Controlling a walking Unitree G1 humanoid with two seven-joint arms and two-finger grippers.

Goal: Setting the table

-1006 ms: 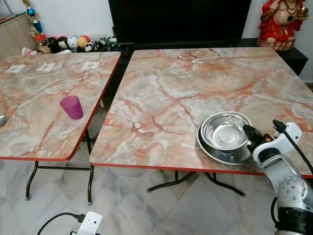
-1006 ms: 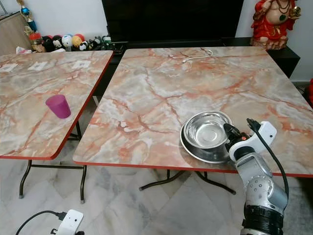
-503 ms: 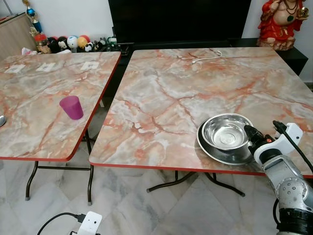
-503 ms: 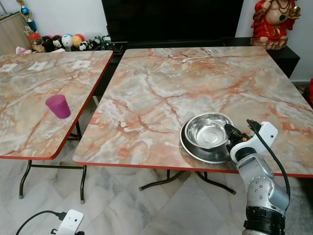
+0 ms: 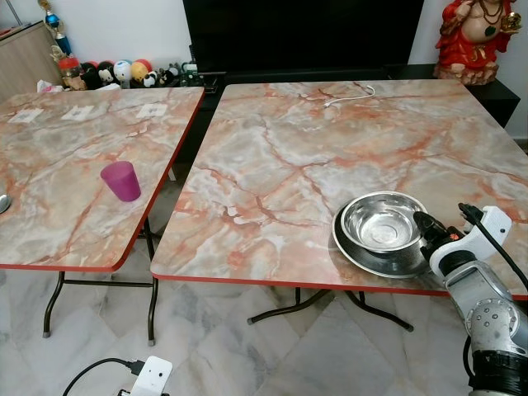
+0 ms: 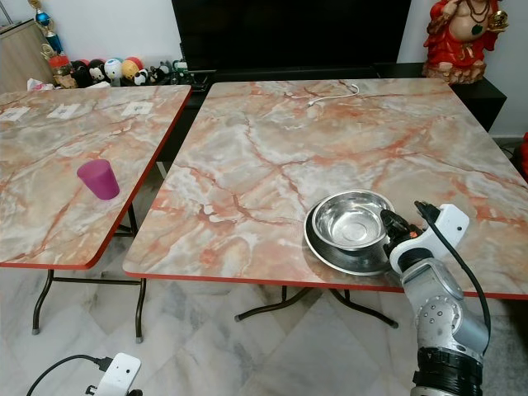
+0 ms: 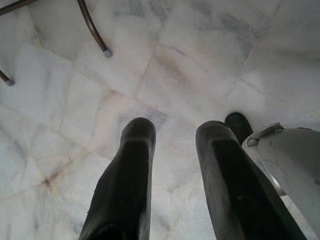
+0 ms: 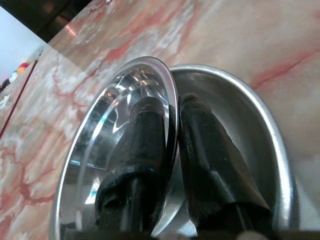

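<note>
A shiny steel bowl (image 5: pixel 382 224) rests on a wider steel plate (image 5: pixel 363 256) near the front right edge of the right marble table (image 5: pixel 313 140). My right gripper (image 5: pixel 422 224) reaches in from the right and is shut on the bowl's rim. In the right wrist view the rim of the bowl (image 8: pixel 120 115) stands pinched between the two fingers (image 8: pixel 205 145), with the plate (image 8: pixel 250 110) under them. A purple cup (image 5: pixel 121 181) stands upright on the left marble table (image 5: pixel 58 148). My left gripper (image 7: pixel 175 135) hangs open over the tiled floor.
A white cable (image 5: pixel 346 95) lies at the far side of the right table. A narrow gap separates the two tables. Toys (image 5: pixel 124 73) line the back, a red statue (image 5: pixel 478 37) stands at the back right, and the white device with a cable (image 5: pixel 150 375) is part of my left gripper, above the floor.
The bowl and my right gripper have sunk very slightly toward the plate. The left arm has not moved.
</note>
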